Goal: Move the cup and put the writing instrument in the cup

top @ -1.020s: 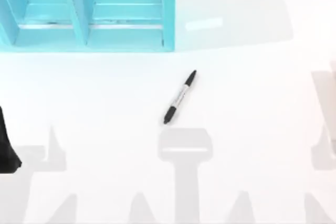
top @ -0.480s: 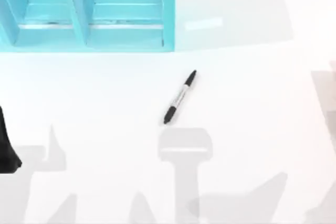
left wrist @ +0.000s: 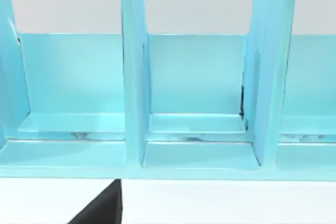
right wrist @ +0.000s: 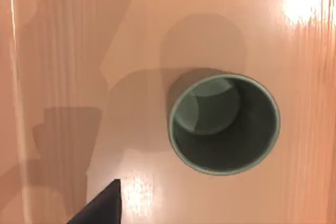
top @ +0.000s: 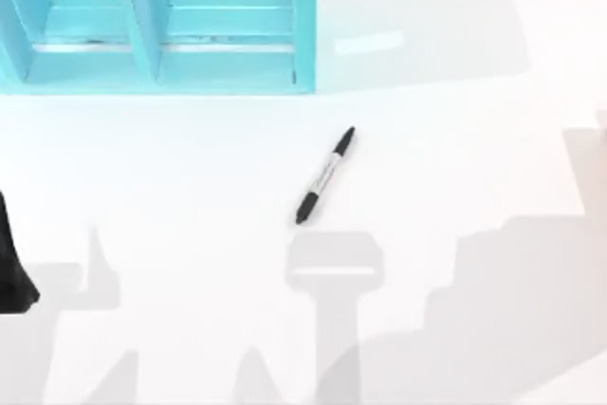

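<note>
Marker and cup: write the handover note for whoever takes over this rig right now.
Left arm: parked at the table's left edge.
Right arm: over the cup, looking down into it; the cup stands upright and empty on a brown surface.
Marker: lies flat mid-table, in front of the blue shelf unit, untouched.
Done: nothing visible yet.
Left: grasp and move the cup, then pick up the marker and put it in the cup.

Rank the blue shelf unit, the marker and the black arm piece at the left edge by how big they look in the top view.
1. The blue shelf unit, by far the largest.
2. and 3. The marker and the black arm piece: about equal in length, though the arm piece looks bulkier and is cut off by the picture's edge, so I won't rank them.
</note>
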{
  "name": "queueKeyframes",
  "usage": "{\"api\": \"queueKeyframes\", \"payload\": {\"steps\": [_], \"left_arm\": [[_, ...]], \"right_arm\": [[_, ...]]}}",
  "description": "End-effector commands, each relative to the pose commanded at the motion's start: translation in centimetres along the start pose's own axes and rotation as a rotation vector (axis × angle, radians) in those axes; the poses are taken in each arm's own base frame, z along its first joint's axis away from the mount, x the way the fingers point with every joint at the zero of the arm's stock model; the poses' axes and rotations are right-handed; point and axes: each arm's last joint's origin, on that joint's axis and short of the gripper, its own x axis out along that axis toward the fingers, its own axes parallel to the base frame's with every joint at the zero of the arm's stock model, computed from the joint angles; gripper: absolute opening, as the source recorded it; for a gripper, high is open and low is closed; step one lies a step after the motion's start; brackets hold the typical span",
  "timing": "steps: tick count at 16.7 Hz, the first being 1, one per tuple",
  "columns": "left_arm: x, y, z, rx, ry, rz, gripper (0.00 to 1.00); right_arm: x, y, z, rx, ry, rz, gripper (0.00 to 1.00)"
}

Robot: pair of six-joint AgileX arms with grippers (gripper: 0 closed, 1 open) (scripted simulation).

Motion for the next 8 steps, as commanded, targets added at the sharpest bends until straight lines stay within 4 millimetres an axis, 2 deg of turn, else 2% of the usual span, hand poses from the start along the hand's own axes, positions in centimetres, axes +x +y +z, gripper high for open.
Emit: {"api": "queueKeyframes", "payload": {"steps": [4,8], "left_arm": [[0.0,0.0,0.0,0.0,0.0,0.0,1.0],[0.0,0.0,0.0,0.0,0.0,0.0,1.0]], "right_arm": [[2.3,-3.3,1.9,0.001,0.161,0.069,1.0],[2.8,-4.2,2.2,0.003,0.202,0.09,1.0]]}}
